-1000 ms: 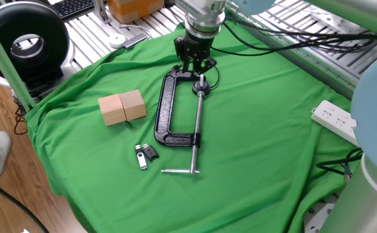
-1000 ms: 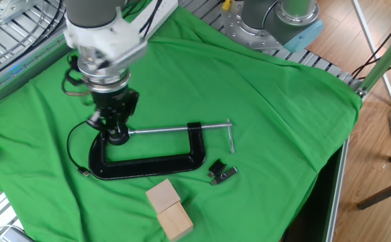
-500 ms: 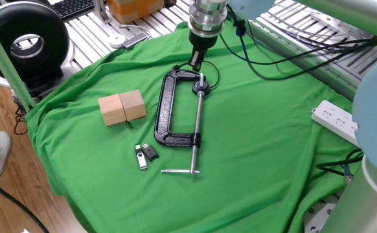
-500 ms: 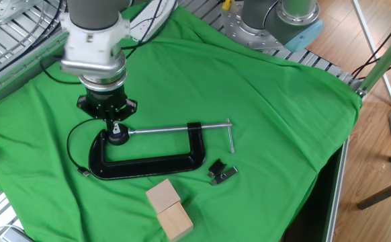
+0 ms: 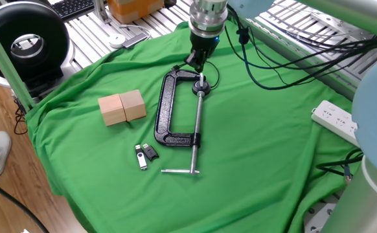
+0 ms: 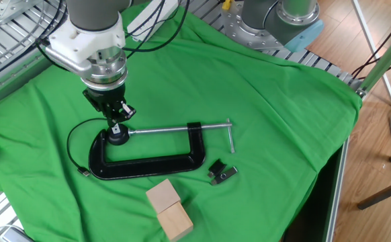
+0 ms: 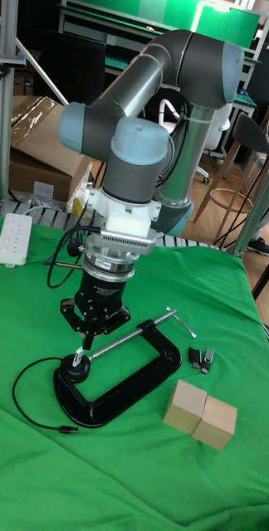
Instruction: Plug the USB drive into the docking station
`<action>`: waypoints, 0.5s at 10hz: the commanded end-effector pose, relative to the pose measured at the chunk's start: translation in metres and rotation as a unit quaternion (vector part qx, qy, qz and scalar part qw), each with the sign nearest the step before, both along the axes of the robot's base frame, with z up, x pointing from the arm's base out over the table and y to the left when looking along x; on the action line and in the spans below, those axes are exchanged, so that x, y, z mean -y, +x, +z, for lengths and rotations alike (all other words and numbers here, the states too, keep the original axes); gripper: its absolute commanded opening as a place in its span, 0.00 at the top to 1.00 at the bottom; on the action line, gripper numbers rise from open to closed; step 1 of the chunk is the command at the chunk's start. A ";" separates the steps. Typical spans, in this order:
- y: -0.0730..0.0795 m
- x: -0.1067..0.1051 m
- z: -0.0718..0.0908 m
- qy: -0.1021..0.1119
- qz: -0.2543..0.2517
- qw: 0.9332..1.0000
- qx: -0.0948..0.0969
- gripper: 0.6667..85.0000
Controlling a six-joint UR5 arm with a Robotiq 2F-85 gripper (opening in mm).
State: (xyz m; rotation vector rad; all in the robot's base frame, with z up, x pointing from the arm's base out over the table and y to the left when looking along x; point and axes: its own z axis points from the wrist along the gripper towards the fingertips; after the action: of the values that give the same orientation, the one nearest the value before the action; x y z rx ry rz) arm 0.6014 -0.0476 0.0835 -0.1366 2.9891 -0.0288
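Observation:
Two small USB drives lie side by side on the green cloth, one silver (image 5: 141, 157) and one black (image 5: 151, 153); they also show as a pair of USB drives (image 6: 221, 172) in the other fixed view and in the tall view (image 7: 202, 358). A docking station shows in every view. My gripper (image 5: 197, 64) hangs far from the drives, just above the docking station at one end of a black C-clamp (image 5: 164, 107). Its fingers taper together to a point (image 7: 86, 326) and look shut, with nothing visible between them (image 6: 115, 115).
The C-clamp (image 6: 148, 163) lies flat mid-cloth with its screw handle toward the drives. A thin black cable (image 6: 71, 144) loops beside the docking station. Two wooden blocks (image 5: 122, 107) sit left of the clamp. A white power strip (image 5: 334, 120) lies at the cloth's right edge.
The gripper has turned about its vertical axis and moved slightly sideways above the docking station. The drives, clamp and blocks have not moved.

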 end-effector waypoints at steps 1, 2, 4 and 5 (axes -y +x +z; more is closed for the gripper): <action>0.012 -0.004 0.003 0.011 -0.005 1.000 0.023 0.99; 0.011 0.000 0.003 0.006 -0.016 1.000 0.021 0.99; 0.005 0.012 0.002 -0.015 -0.033 0.999 0.011 0.99; 0.003 0.006 0.004 -0.003 -0.038 0.999 0.006 0.99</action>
State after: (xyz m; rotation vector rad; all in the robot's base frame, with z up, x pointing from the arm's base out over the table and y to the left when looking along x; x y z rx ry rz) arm 0.6058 -0.0531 0.0850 -0.0784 2.9744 -0.0572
